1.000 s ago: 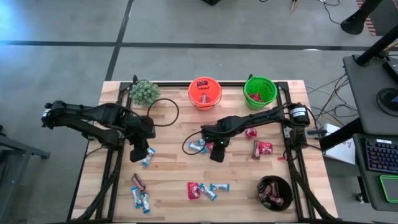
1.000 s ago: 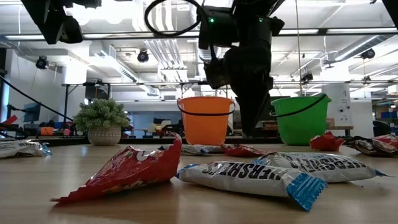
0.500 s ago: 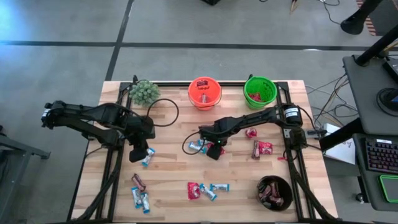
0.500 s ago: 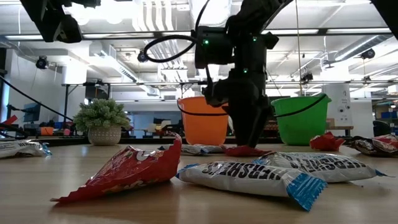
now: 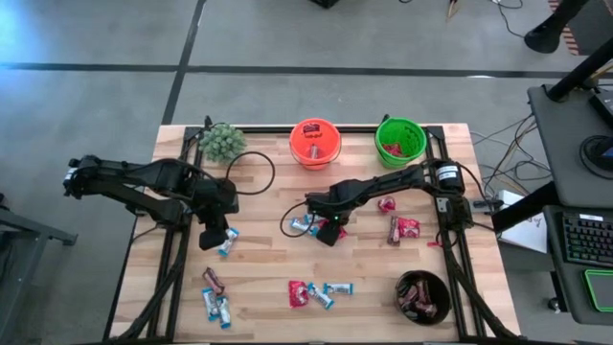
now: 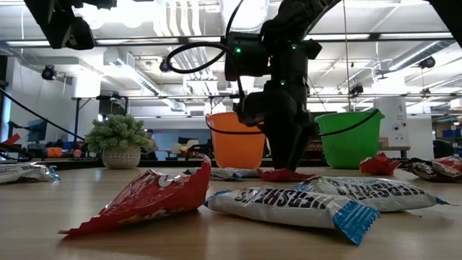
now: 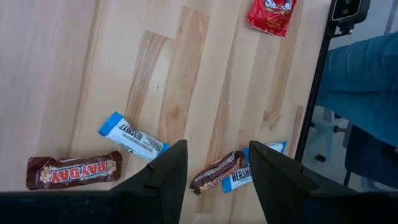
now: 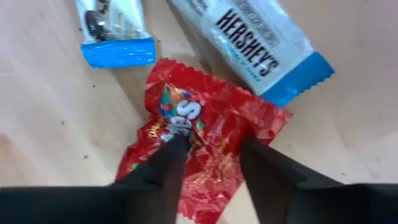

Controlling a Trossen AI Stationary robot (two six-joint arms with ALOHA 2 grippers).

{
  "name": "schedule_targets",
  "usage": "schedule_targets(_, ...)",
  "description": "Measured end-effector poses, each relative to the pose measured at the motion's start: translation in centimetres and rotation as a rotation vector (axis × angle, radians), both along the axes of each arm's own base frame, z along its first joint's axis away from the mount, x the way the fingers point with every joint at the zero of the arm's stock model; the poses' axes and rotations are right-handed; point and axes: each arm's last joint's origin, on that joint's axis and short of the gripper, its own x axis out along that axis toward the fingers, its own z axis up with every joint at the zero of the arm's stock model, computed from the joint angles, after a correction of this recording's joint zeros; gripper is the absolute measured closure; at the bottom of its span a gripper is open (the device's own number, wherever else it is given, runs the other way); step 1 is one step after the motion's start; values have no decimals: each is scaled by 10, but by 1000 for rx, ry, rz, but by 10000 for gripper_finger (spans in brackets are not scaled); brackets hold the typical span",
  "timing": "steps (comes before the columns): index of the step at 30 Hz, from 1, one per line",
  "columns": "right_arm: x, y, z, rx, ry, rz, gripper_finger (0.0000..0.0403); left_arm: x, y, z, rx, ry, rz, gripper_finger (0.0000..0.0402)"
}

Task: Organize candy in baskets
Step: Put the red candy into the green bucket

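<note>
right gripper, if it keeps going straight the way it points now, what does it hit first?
The red candy packet. The right gripper points down at it, its fingers straddling the wrapper close over the table. Whether they already touch it is unclear. The blue-and-white bar lies just beyond, off that line.

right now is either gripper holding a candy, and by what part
The right gripper is down on a red candy packet, fingers astride its middle; whether it is gripped cannot be told. The left gripper is open and holds nothing.
</note>
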Motion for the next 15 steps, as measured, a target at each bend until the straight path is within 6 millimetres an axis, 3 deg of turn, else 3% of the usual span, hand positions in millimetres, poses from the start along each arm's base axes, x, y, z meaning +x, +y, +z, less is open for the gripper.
schedule_targets(6,0,1,-6,33,10,5,377,0,0,0,-1,1,2,248)
schedule_targets(15,-3,0,7,38,6,2,394,0,0,0,-1,1,2,248)
